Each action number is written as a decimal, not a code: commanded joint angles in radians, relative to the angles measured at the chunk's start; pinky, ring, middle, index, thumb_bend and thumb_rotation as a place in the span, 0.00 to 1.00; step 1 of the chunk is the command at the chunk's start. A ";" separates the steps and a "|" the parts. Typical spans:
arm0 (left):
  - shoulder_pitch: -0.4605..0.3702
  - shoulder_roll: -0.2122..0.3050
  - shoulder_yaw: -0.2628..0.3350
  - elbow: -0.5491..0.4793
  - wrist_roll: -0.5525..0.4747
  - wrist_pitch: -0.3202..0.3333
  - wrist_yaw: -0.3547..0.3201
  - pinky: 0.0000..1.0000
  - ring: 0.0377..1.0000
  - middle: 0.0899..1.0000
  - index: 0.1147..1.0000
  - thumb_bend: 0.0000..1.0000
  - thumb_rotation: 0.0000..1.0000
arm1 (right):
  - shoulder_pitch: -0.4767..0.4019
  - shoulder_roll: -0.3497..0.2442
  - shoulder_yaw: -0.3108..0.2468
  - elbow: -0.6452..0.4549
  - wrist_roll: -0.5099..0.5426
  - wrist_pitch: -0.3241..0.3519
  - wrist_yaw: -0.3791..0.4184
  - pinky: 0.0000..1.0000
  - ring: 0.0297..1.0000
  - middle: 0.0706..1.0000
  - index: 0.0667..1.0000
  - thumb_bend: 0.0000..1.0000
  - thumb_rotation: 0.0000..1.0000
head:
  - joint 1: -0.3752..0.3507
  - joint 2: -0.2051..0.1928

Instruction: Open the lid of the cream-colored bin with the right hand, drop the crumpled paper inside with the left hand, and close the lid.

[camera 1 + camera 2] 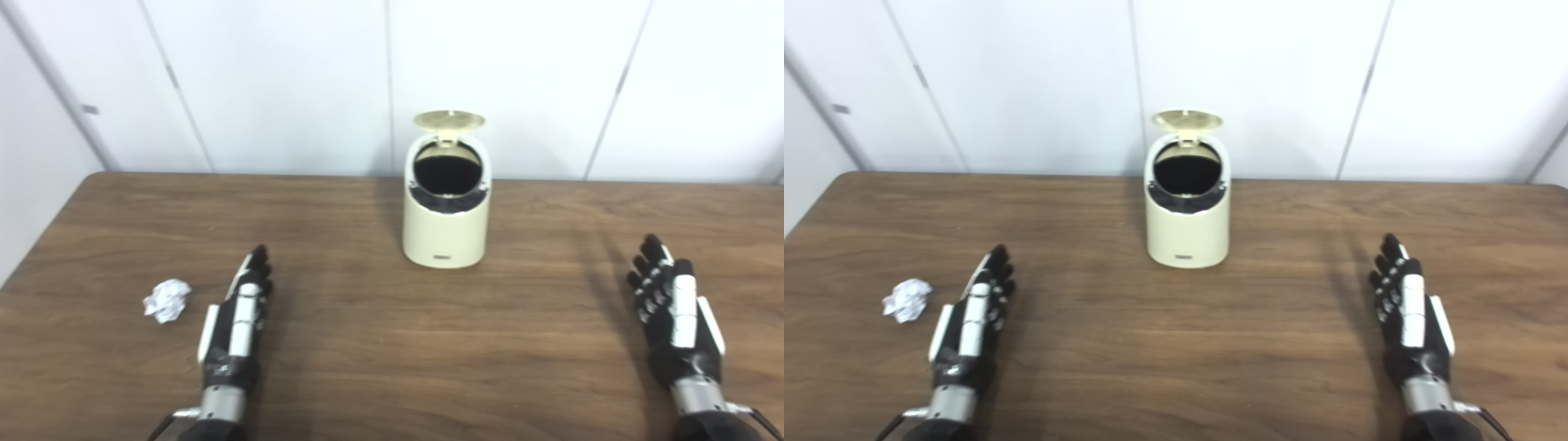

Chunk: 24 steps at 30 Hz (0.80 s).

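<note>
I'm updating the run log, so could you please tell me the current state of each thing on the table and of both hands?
Cream-colored bin: upright, mouth uncovered.
Lid: flipped up at the back, open.
Crumpled paper: lying on the table, untouched, left of the left hand.
Left hand: open, holding nothing.
Right hand: open, holding nothing, well away from the bin.

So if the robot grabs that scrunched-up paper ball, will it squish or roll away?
The crumpled paper would probably squish a little, since it looks loosely wadded. It is likely very light. Its uneven, creased shape suggests it would skid or tumble briefly rather than roll far.
</note>
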 commanded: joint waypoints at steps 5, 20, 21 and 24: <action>-0.003 -0.010 -0.016 -0.050 0.046 -0.002 0.014 1.00 0.98 0.97 0.95 0.44 0.86 | -0.021 -0.037 -0.004 -0.027 0.046 -0.032 0.032 1.00 1.00 1.00 0.98 0.54 1.00 | 0.087 0.008; -0.013 -0.047 -0.045 -0.053 0.104 0.004 0.047 0.98 0.96 0.95 0.95 0.45 0.86 | -0.023 -0.035 -0.009 -0.157 0.056 0.107 -0.025 1.00 1.00 0.98 0.93 0.48 1.00 | 0.219 0.019; -0.013 -0.048 -0.047 -0.055 0.106 0.006 0.049 0.98 0.96 0.96 0.95 0.45 0.86 | -0.023 -0.035 -0.008 -0.164 0.056 0.116 -0.028 1.00 1.00 0.98 0.93 0.47 1.00 | 0.221 0.019; -0.013 -0.051 -0.053 -0.060 0.114 0.013 0.053 0.98 0.96 0.96 0.96 0.46 0.86 | -0.024 -0.037 -0.005 -0.184 0.049 0.139 -0.036 1.00 1.00 0.98 0.94 0.52 1.00 | 0.231 0.020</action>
